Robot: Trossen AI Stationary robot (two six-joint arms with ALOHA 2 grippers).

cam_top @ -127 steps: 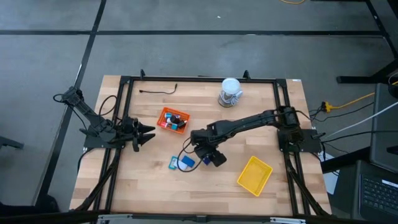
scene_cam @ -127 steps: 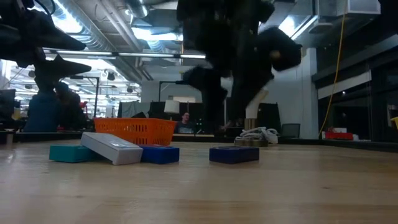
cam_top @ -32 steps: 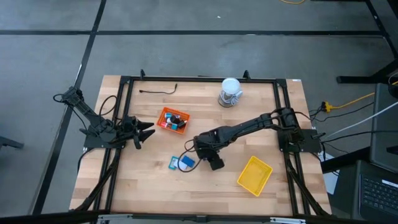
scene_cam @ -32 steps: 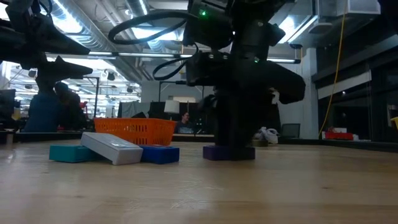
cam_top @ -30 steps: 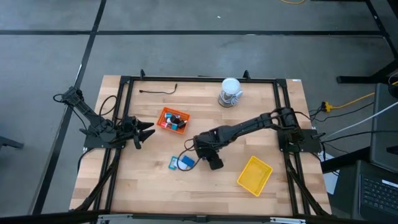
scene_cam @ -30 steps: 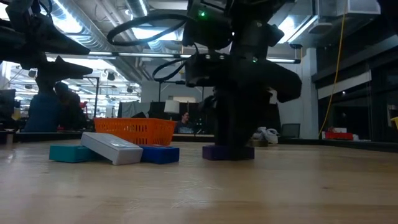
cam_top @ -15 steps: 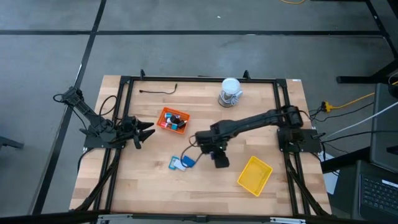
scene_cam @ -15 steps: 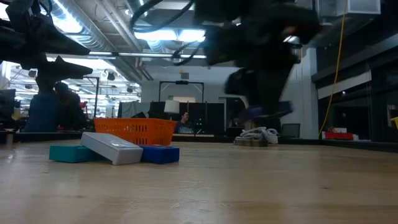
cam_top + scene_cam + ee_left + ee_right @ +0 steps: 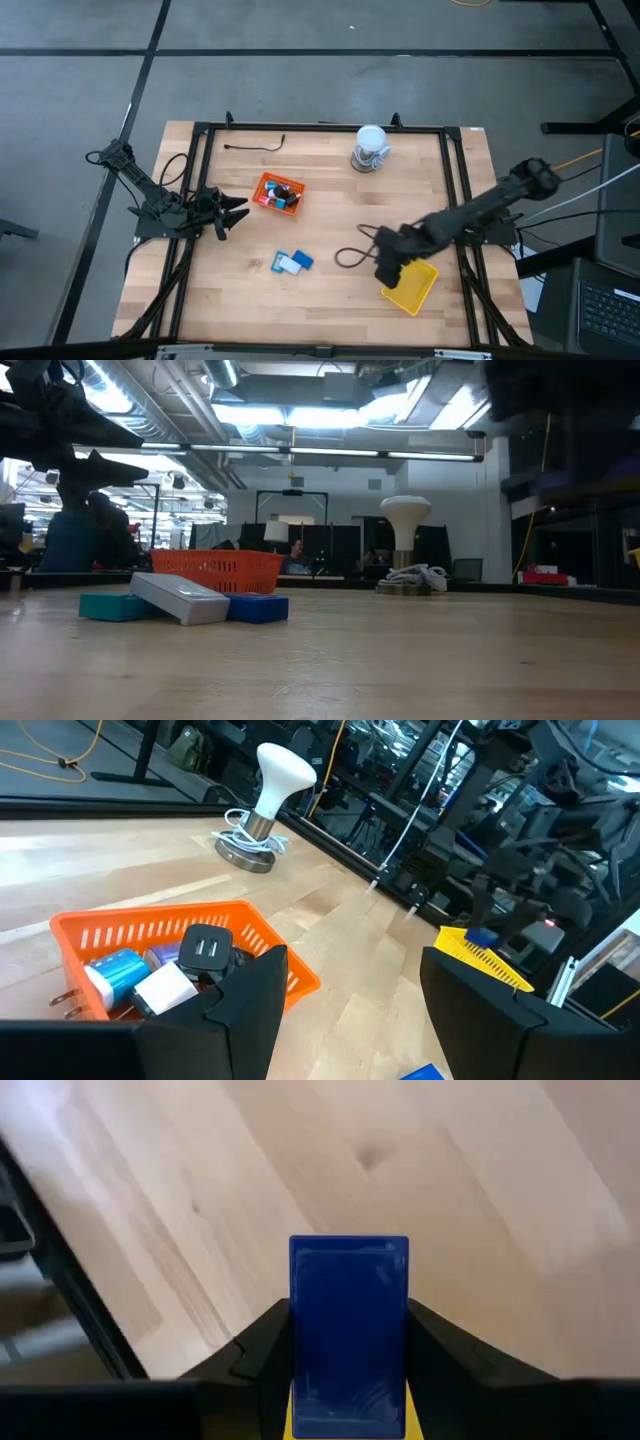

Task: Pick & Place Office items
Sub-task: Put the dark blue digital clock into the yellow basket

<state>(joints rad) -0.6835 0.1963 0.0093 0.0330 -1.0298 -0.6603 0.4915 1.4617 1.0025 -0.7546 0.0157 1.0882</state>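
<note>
Right wrist view: right claw (image 9: 348,1380) clamps a flat navy rectangular block (image 9: 348,1330), long axis running along the fingers, poised at the yellow mesh tray's (image 9: 415,288) near rim.

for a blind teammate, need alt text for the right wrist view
The right pincer grips an upright navy block between its two dark fingers. Behind it lies the bare wooden table, with a strip of yellow just under the block.

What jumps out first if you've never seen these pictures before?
The right end effector grips a flat navy blue block over the bright yellow mesh tray at the table's right front. Left of centre sits an orange mesh basket full of small items, with the left end effector waiting open beside it.
</note>
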